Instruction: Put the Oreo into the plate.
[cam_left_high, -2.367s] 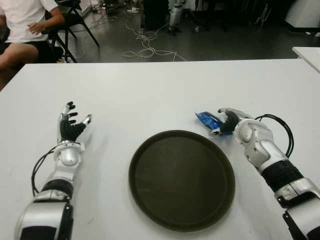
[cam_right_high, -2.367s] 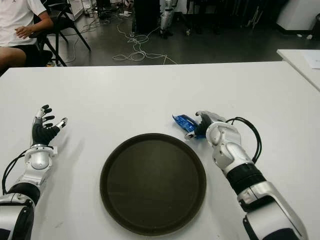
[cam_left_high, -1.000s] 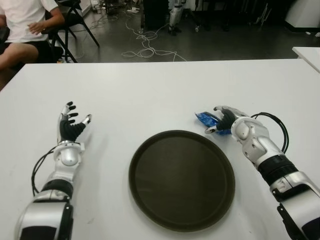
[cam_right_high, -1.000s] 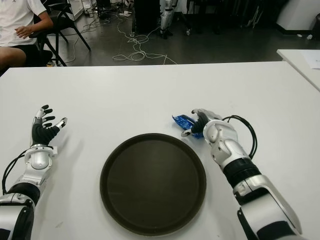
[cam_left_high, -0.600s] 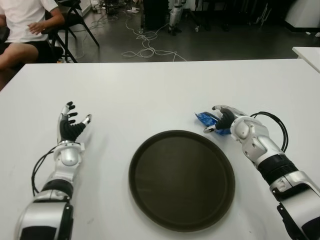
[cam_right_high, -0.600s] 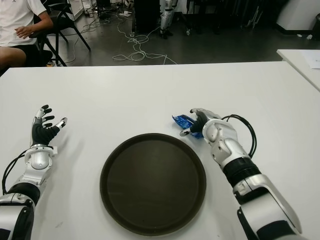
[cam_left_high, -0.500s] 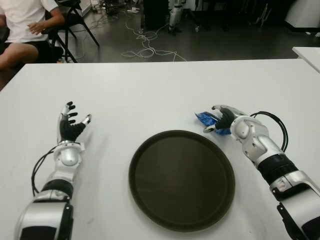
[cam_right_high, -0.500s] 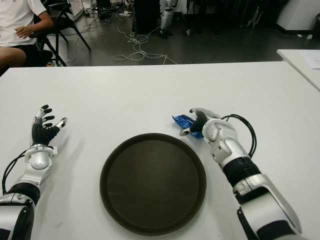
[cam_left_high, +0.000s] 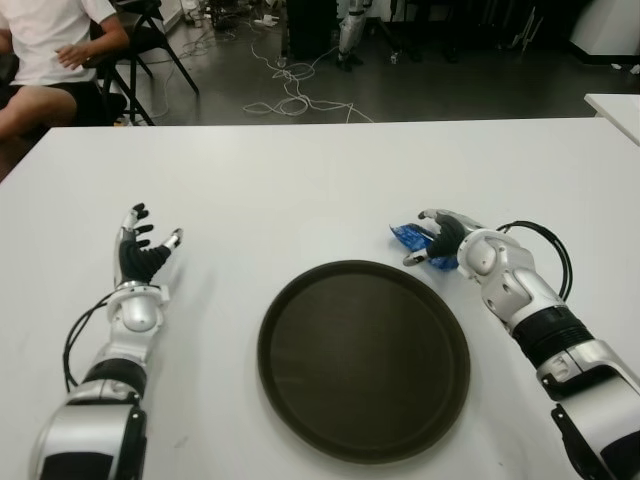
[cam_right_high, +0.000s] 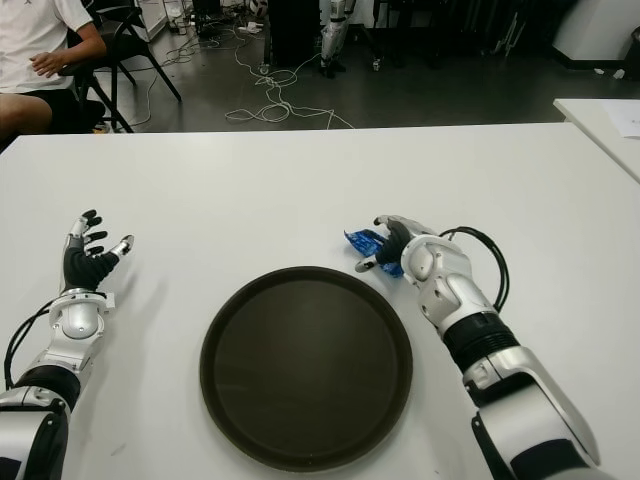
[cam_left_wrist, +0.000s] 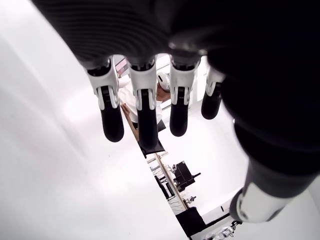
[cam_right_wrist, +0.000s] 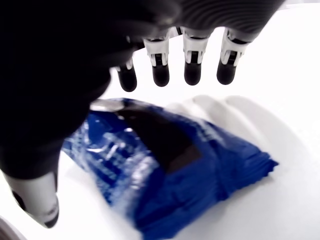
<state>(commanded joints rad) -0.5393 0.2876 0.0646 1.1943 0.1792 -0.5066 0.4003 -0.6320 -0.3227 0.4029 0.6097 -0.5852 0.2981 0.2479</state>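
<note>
Lying on the white table (cam_left_high: 300, 180) just beyond the far right rim of the plate (cam_left_high: 363, 360), the Oreo pack (cam_right_wrist: 165, 165) looks light, soft and crinkly, so its shiny film may slip; I would take it across the middle. The right hand (cam_left_high: 445, 240) hovers over it with fingers (cam_right_wrist: 192, 60) spread, not gripping. Open table surrounds it. The left hand (cam_left_high: 140, 255), far left of the plate, has its fingers open and holds nothing.
</note>
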